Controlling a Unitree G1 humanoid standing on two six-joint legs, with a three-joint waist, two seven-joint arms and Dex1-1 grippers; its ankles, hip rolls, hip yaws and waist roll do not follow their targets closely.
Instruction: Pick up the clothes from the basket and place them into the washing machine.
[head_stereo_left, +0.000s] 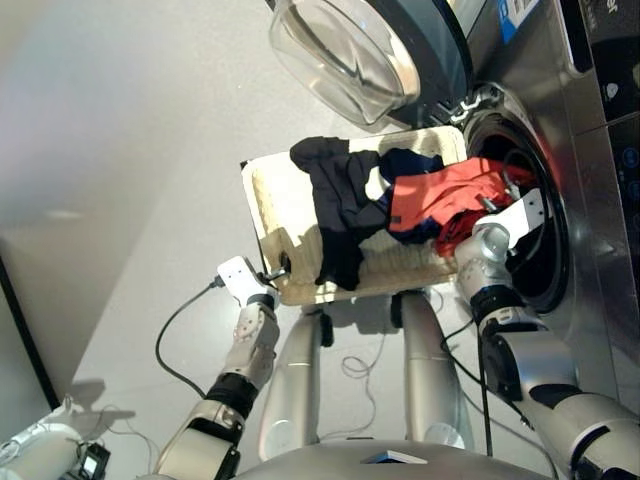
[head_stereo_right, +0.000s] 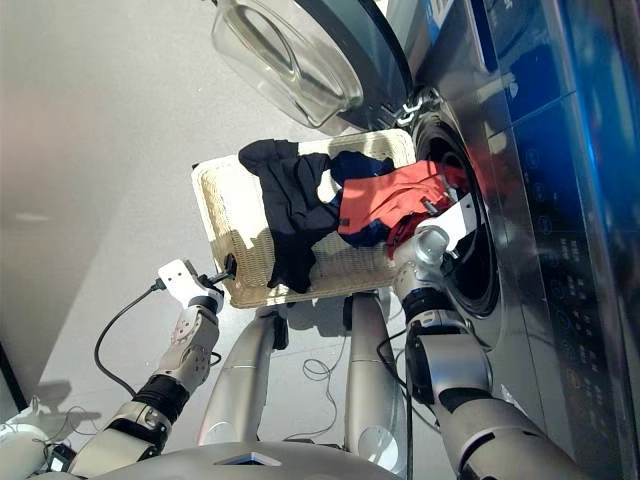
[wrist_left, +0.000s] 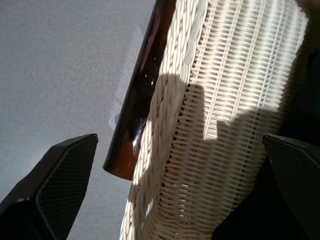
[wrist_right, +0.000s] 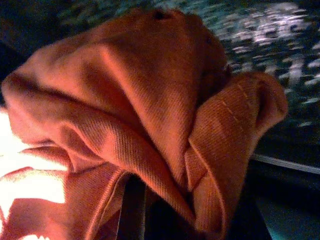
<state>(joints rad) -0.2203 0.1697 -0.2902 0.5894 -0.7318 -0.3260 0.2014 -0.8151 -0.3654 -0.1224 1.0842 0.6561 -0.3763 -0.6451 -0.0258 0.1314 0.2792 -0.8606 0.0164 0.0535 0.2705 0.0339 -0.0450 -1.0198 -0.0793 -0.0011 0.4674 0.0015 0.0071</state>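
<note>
Coral-red garment (head_stereo_left: 450, 196) hangs from our right gripper (head_stereo_left: 492, 208), clamped at washing machine (head_stereo_left: 545, 150) drum mouth, trailing over basket (head_stereo_left: 272, 205); our left gripper (wrist_left: 165, 165) gapes wide at basket's rim.

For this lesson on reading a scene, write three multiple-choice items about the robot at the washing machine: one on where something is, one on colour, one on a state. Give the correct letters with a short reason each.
1. Where is the left gripper?
A. at the near rim of the basket
B. inside the drum
C. on the door glass

2. What colour is the garment reaching from the basket into the drum hole of the washing machine?
A. white
B. coral-red
C. green

3. How does the washing machine's porthole door stand?
A. shut
B. swung open
C. removed and lying on the floor

Answers: 1 A, its fingers straddle the woven rim; 2 B, red cloth fills the right wrist view; 3 B, the glass door stands clear of the drum hole.
</note>
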